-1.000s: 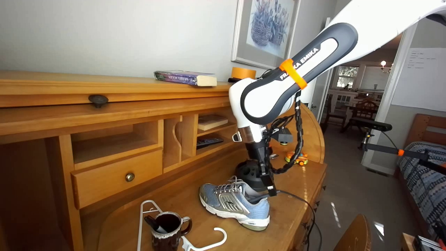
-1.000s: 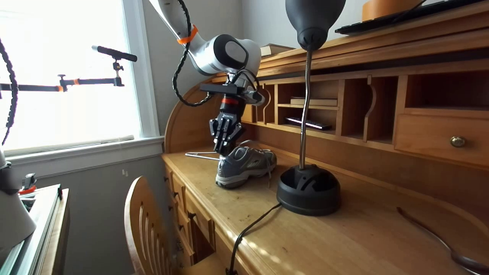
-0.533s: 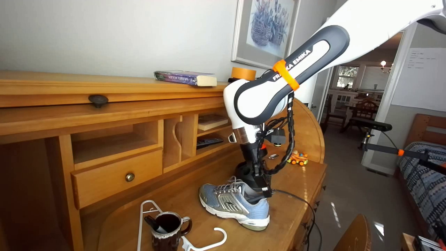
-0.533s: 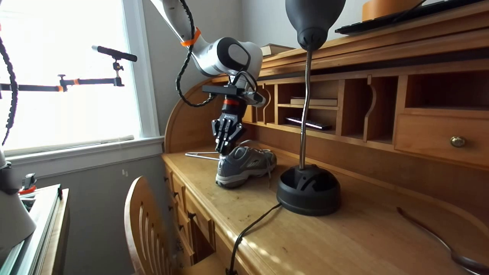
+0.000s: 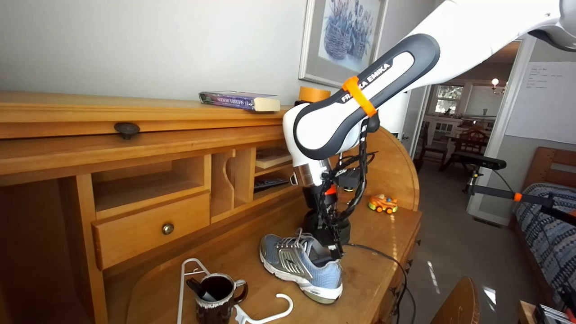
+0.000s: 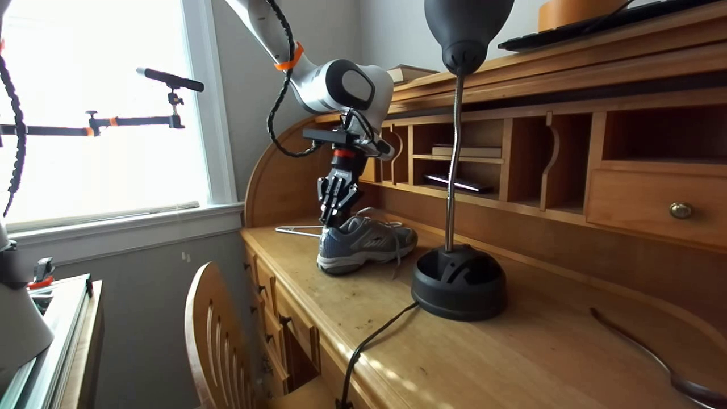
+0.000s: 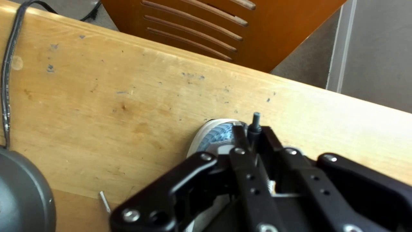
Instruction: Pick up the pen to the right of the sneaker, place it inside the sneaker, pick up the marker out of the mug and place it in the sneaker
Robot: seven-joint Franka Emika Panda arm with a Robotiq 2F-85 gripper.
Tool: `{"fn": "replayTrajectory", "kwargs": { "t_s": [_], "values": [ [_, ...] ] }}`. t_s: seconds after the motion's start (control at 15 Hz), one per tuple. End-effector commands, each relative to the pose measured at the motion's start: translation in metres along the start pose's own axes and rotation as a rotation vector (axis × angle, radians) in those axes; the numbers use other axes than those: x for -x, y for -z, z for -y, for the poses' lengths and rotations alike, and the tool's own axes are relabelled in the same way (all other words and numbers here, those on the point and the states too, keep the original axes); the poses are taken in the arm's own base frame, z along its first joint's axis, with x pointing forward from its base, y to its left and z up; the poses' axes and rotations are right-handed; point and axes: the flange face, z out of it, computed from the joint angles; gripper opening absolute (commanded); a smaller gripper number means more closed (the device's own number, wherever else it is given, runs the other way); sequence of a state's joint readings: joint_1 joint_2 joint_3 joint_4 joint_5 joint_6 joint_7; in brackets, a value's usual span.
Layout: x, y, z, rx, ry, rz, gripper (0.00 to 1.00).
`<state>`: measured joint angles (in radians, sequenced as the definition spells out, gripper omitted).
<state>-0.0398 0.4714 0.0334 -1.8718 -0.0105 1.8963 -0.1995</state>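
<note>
One gripper [image 7: 253, 130] is poised over the desk [image 6: 539, 352], its fingers pinched on the dark pen [image 7: 254, 128], whose narrow end projects past the fingertips in the wrist view. We find the sneaker [image 5: 297, 265], visible in both exterior views, just below, upright near the front edge, where the chair [image 7: 267, 29] stands; its heel is turned toward that edge and its toe toward the rear edge. In an exterior view we see a dark length of the pen at the sneaker's mouth, though whether it touches the lining we cannot tell. Well apart from the corner with the toy car [image 5: 382, 204], we note the mug [image 5: 216, 310], upright, its handle toward the front edge; the marker [image 5: 198, 287] leans inside it, and the mug hides part of a white hanger [image 5: 181, 288] that lies toward the opposite front corner. Between the sneaker and the toy car's corner we mark the black base of a lamp [image 6: 459, 301], its cord [image 7: 5, 87] crossing the front edge; on the top shelf [image 5: 90, 105], above the rear edge, we record a thick book [image 5: 243, 101] lying flat
</note>
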Motion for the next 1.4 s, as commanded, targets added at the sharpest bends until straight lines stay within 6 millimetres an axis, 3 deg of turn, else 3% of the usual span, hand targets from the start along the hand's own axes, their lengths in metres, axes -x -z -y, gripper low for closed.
{"fn": "replayTrajectory", "kwargs": {
  "t_s": [0.0,0.33,0.4,0.47,0.67,1.07,1.33],
  "values": [
    [-0.002,0.003,0.003,-0.030,-0.087,0.006,0.04],
    [0.001,0.000,0.008,-0.050,-0.177,0.007,0.04],
    [0.001,-0.001,0.008,-0.049,-0.187,0.008,0.19],
    [0.001,-0.001,0.009,-0.046,-0.198,0.006,0.42],
    [0.003,0.000,0.012,-0.042,-0.220,-0.001,0.51],
    [0.019,0.012,0.031,-0.023,-0.184,-0.052,0.96],
    [0.030,0.025,0.056,0.039,-0.034,-0.178,1.00]
  ]
}}
